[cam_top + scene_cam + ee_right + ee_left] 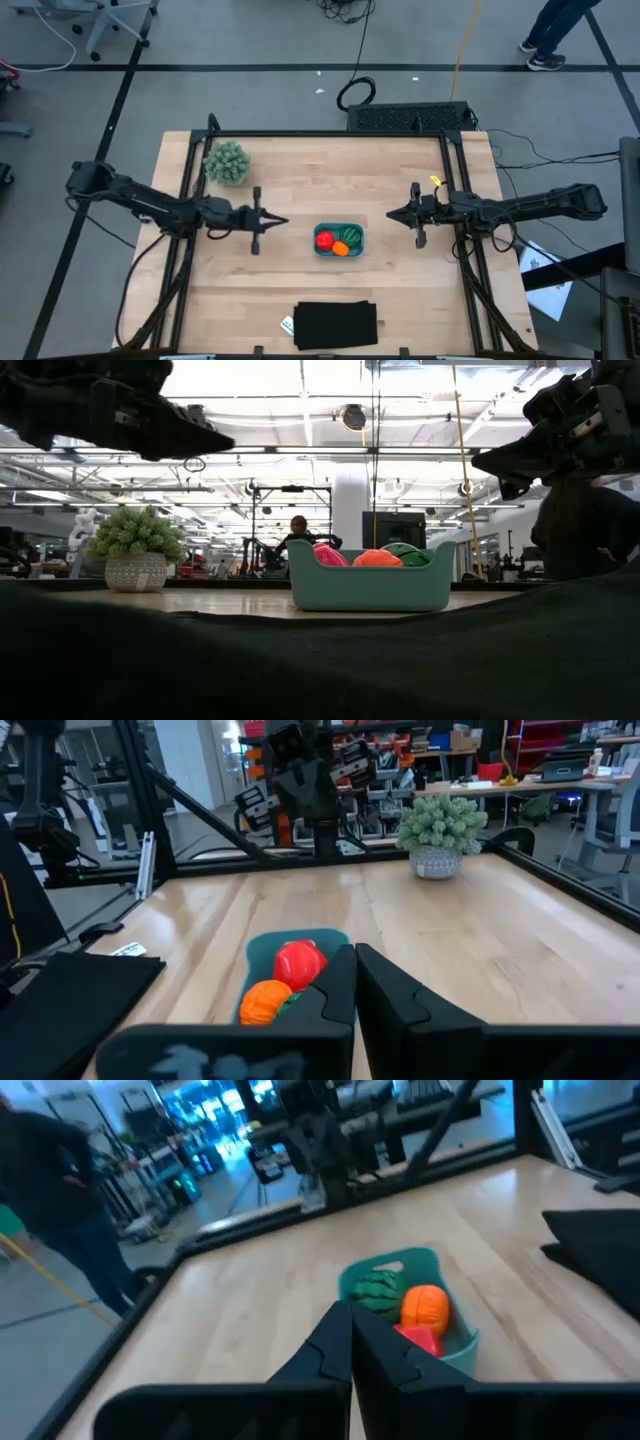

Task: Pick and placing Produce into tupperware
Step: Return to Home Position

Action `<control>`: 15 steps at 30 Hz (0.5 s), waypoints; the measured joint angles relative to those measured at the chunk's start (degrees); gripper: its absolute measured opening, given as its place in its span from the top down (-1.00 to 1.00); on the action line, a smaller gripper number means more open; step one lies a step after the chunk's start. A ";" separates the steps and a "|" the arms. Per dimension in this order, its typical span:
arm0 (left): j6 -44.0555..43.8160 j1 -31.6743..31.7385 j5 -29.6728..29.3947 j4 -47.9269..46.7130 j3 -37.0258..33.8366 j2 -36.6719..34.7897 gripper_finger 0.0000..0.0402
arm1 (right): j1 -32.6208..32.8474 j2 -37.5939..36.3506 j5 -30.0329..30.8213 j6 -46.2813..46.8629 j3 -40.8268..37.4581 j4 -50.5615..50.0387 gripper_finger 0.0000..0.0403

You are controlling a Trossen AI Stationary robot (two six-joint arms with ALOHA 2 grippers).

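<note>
- The teal tub [370, 588] sits mid-table [300, 290], holding the red ball [324, 240], the orange ball [340, 249] and the striped green ball [352, 236].
- The left gripper [285, 222] hovers left of the tub, fingers pressed together, holding nothing.
- The right gripper [390, 214] hovers on the tub's right, likewise closed and empty.
- A potted plant [227, 162] stands near the far left corner.
- A black mat [336, 325] lies at the near edge.

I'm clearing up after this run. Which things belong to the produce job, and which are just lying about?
Job: tub holding red ball, orange ball and striped green ball; left tool and right tool, both shut, either side of it.
Lying about: plant, black mat, white scrap.
</note>
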 joint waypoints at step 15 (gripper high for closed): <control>2.06 6.46 3.83 4.80 -10.22 -15.84 1.00 | -1.86 -1.18 0.40 -2.91 0.02 0.94 1.00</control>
